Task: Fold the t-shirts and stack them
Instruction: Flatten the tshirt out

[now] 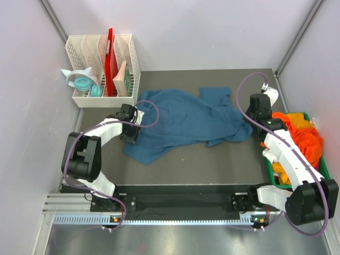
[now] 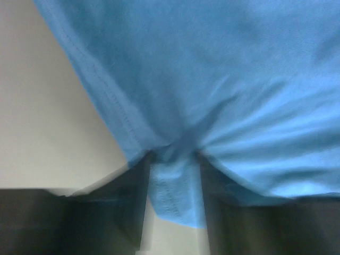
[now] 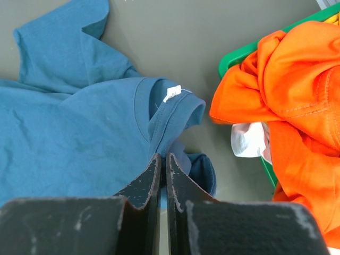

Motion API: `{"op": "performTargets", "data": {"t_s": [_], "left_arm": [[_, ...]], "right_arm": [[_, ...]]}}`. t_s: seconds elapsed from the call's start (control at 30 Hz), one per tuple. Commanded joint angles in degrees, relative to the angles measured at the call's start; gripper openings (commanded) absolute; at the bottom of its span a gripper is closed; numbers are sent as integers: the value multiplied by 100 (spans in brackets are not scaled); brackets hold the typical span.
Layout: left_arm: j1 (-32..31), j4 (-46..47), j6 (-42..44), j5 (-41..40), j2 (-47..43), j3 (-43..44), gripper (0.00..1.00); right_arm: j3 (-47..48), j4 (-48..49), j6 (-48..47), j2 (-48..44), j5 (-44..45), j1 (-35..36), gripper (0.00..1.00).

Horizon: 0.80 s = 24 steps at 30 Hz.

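A large teal-blue t-shirt [image 1: 186, 119] lies crumpled across the middle of the grey table. My left gripper [image 1: 130, 127] is at its left edge; in the left wrist view the gripper [image 2: 172, 154] is closing on a bunched hem of the shirt [image 2: 175, 191]. My right gripper [image 1: 249, 119] is at the shirt's right end; in the right wrist view it [image 3: 163, 156] is shut on fabric just below the collar [image 3: 170, 114] with its white label. Orange t-shirts [image 1: 303, 133] are piled in the green bin, also seen in the right wrist view [image 3: 287, 79].
The green bin [image 1: 274, 171] stands at the table's right edge under my right arm, with white fabric [image 3: 249, 139] at its rim [image 3: 239, 56]. A white divider rack [image 1: 103, 66] and white-and-teal cat-ear headphones [image 1: 81, 82] stand at the back left.
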Motion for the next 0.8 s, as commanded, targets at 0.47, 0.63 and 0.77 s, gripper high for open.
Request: {"op": "performTargets", "data": {"t_s": [0.47,0.63,0.77], "left_arm": [[185,-618,230,-293,-1442,1239,0],[274,-1532,81,-134,-1532,4020,0],[283,-1841,-95,68,-1470,5065,0]], "right_arm": [[1494,-251,-527,-318,322,-7,0],[3736,-507,-703,-28,314,2,0],[4354,-770,-659,51,86,11,0]]}}
